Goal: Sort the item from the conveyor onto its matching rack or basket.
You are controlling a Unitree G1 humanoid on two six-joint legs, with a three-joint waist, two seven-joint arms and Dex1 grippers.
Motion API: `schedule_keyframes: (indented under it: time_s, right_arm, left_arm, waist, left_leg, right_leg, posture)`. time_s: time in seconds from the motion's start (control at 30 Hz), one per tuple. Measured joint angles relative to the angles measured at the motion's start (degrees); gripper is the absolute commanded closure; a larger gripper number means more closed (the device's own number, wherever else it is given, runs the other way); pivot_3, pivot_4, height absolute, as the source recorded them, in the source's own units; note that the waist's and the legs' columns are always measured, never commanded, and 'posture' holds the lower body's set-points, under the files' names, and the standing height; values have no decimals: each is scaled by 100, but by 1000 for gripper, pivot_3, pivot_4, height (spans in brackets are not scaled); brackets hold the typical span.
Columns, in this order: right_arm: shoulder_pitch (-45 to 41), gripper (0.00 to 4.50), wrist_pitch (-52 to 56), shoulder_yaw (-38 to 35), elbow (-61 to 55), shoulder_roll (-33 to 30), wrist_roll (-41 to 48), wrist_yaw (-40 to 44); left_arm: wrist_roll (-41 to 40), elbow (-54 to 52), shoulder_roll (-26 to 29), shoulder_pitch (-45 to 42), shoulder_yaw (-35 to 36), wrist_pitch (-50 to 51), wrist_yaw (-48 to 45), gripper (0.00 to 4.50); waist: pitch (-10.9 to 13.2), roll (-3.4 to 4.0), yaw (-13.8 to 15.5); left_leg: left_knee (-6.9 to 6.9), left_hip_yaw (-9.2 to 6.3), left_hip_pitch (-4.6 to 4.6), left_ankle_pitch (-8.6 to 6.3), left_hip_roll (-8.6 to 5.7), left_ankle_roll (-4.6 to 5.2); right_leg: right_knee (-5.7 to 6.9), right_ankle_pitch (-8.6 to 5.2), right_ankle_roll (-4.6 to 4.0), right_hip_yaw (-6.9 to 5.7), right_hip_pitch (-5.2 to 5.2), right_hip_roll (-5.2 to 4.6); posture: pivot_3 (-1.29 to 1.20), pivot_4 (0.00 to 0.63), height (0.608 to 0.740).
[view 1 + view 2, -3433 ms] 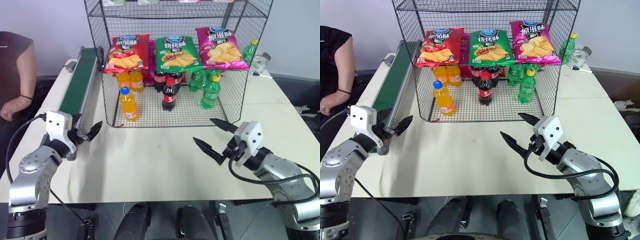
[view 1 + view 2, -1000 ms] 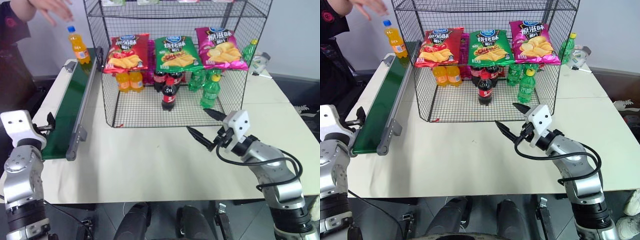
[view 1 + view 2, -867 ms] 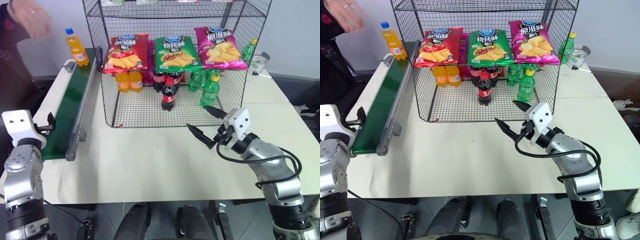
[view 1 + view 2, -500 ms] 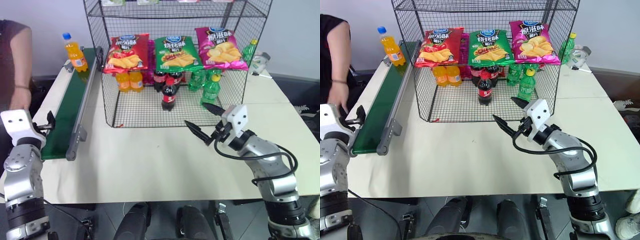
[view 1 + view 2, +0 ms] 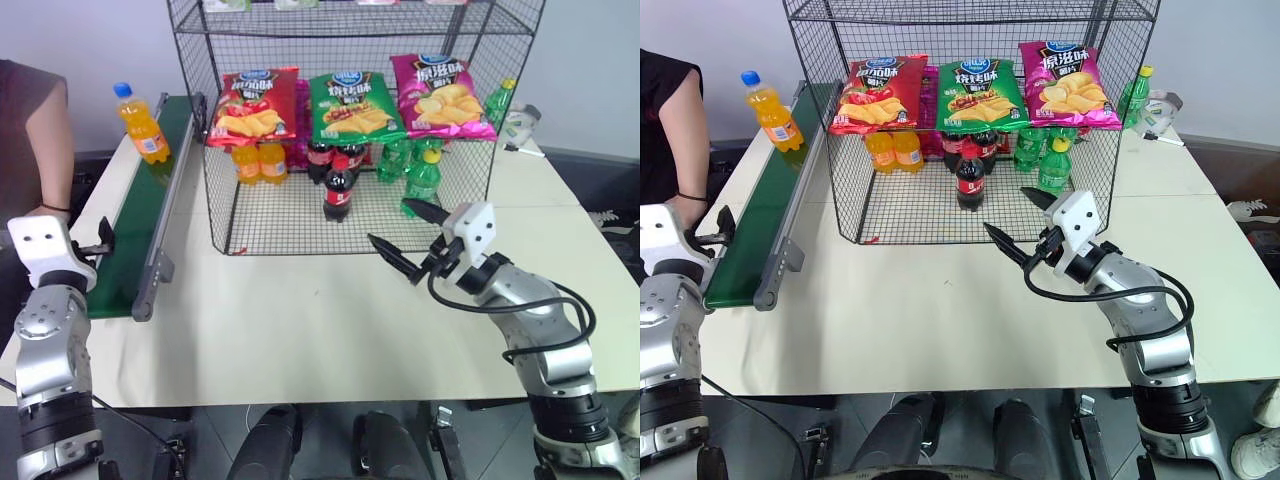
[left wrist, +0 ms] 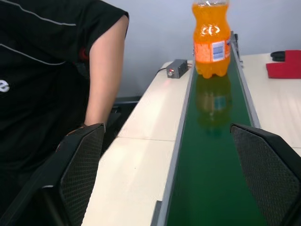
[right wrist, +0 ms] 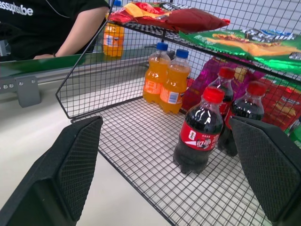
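Person's arm [image 5: 45, 130] stands at the worktop's left edge. Left end effector [image 6: 174, 174] sits at the near end of the conveyor [image 5: 140, 215], fingers spread wide, nothing between them. The conveyor, a dark green belt with grey rails, runs along the left edge of the worktop [image 5: 300, 330]. Orange soda bottle [image 5: 138, 122] stands upright on the belt towards its far end: clear plastic, orange liquid, blue cap, orange label with a white patch; its reflection shows on the belt. Black wire rack [image 5: 350, 120] stands on the worktop's far middle. On its bottom tier, left to right: two more orange bottles [image 7: 167, 77], red-capped cola bottles [image 7: 200, 134], green bottles [image 5: 415, 170]. Chip bags [image 5: 350, 105] lie on the tier above. Right end effector [image 5: 405, 240] hovers over the worktop just in front of the rack, released, fingers wide apart, empty.
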Motion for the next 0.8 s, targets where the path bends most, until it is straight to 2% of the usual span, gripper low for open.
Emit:
schedule_keyframes:
  time_s: [0.5,0.8]
  right_arm:
    - [131,0,-143,74,137,9,-11,174]
    - [218,0,358,197,-243,9,442,405]
  left_arm:
    - [-148,19,1,0,-51,-2,-328,53]
    - [-147,24,0,-8,-60,-2,-372,53]
  waist:
    - [0,0,0]
    - [0,0,0]
  left_leg:
    - [0,0,0,0,0,0]
    - [0,0,0,0,0,0]
  right_leg:
    - [0,0,0,0,1,0]
    - [1,0,0,0,0,0]
  posture:
    - [0,150,740]
    - [0,150,740]
